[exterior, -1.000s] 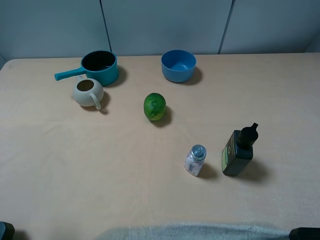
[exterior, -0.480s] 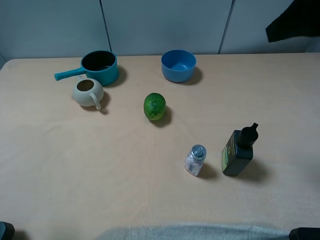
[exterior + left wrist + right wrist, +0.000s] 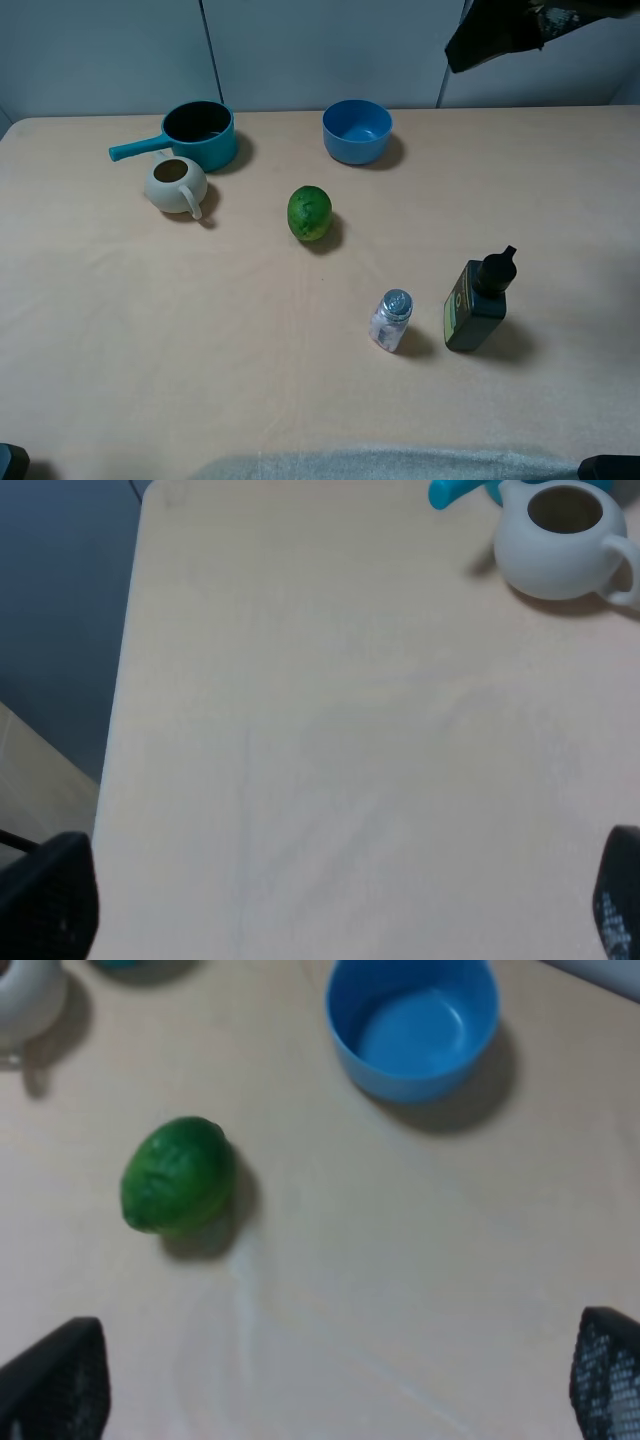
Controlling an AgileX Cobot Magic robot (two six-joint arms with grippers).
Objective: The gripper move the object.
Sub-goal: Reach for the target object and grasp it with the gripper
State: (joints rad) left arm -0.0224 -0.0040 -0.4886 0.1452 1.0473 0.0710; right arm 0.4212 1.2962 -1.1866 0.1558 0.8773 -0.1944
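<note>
The fruit (image 3: 310,213) sits mid-table (image 3: 200,330), alone, nearer me than the bowl (image 3: 357,130). It is round and deep green, with dimpled skin and a paler yellowish patch low down. My right pincer (image 3: 330,1385) hangs high, spread wide, gripping nothing.

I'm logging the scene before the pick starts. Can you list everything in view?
saucepan: 1, teal, far left
jug: 1, cream, beside the saucepan, nearer side
bowl: 1, blue, far centre, empty
green fruit: 1, green, mid-table
shaker: 1, clear, metal cap, near right
bottle: 1, dark green, black cap, right of shaker
table: 1, beige
left gripper: 1, black, open, above table's left part
right gripper: 1, black, open, raised high at right
</note>
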